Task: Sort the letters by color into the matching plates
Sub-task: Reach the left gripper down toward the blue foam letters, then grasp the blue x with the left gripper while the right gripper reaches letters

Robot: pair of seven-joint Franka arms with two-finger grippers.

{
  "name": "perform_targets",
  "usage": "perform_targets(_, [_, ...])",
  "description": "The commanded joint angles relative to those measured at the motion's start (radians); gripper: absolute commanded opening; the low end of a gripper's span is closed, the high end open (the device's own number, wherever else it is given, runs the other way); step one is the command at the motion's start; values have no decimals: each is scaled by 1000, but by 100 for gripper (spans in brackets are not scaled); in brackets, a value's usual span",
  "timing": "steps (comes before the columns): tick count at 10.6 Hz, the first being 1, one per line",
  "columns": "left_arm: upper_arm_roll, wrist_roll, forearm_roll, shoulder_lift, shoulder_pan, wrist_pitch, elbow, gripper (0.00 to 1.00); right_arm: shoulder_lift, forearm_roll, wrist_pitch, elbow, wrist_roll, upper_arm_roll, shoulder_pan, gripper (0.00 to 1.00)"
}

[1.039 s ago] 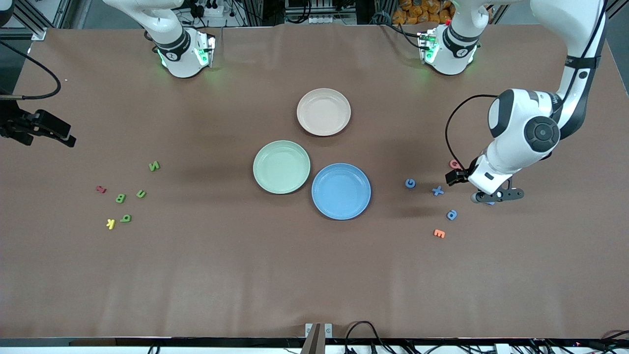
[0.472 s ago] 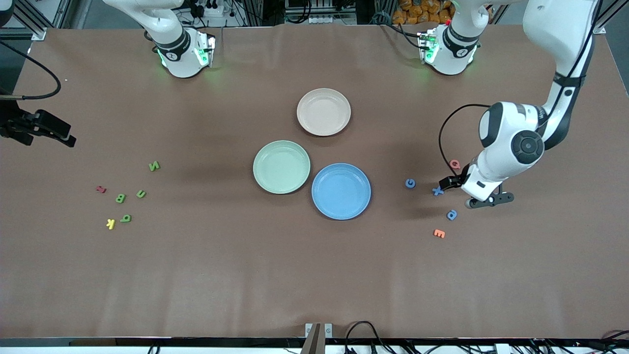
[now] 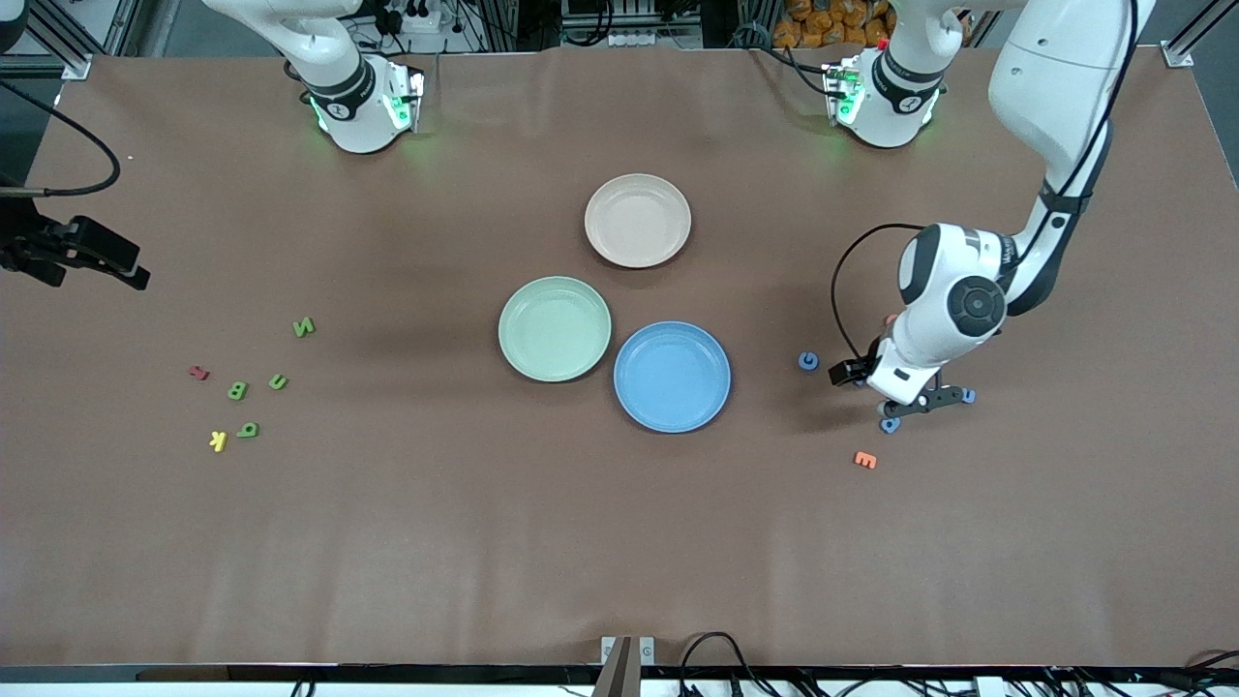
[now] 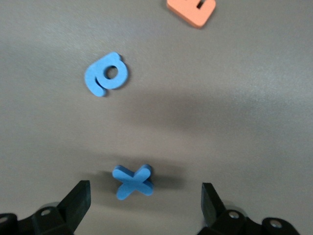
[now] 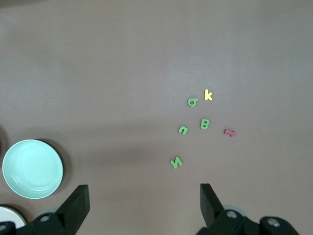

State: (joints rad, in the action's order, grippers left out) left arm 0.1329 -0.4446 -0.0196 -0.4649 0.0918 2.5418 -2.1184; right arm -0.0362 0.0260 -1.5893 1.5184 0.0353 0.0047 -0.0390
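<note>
A blue X letter (image 4: 133,180) lies on the table below my left gripper (image 4: 145,205), which hangs open over it with a finger to each side, not touching. From the front that left gripper (image 3: 924,401) hides the X. Nearby lie a blue G (image 3: 808,361), a round blue letter (image 4: 106,73) and another blue one (image 3: 968,395). The blue plate (image 3: 672,376) and pale green plate (image 3: 555,328) sit mid-table. Green letters N (image 3: 304,327), B (image 3: 237,390), u (image 3: 278,381) and one more (image 3: 248,430) lie toward the right arm's end. My right gripper (image 5: 143,205) waits open, high above the table.
A beige-pink plate (image 3: 638,220) sits nearer the robots' bases than the two other plates. An orange E (image 3: 864,460) lies nearer the front camera than the blue letters. A yellow k (image 3: 218,441) and a red letter (image 3: 198,372) lie among the green ones. A black device (image 3: 73,250) juts in at the table's edge.
My left arm has swung toward the plates, carrying its open gripper from beside the blue letters to over the blue X. The right arm and all letters have stayed put.
</note>
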Motion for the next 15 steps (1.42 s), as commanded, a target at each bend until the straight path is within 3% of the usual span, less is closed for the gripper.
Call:
perform_targets(1, [-7, -25, -20, -12, 6, 29, -15, 100, 7, -12, -8, 9, 6, -2, 8, 100])
perform_targets(4, [-10, -23, -33, -50, 0, 118, -44, 100, 7, -12, -6, 11, 8, -2, 8, 100])
perform_targets(12, [-10, -29, -46, -11, -3, 115, -60, 100, -10, -14, -20, 13, 15, -2, 7, 100])
perform_targets(15, [-10, -28, -46, -6, -9, 114, -61, 100, -60, -17, -69, 16, 17, -5, 4, 100])
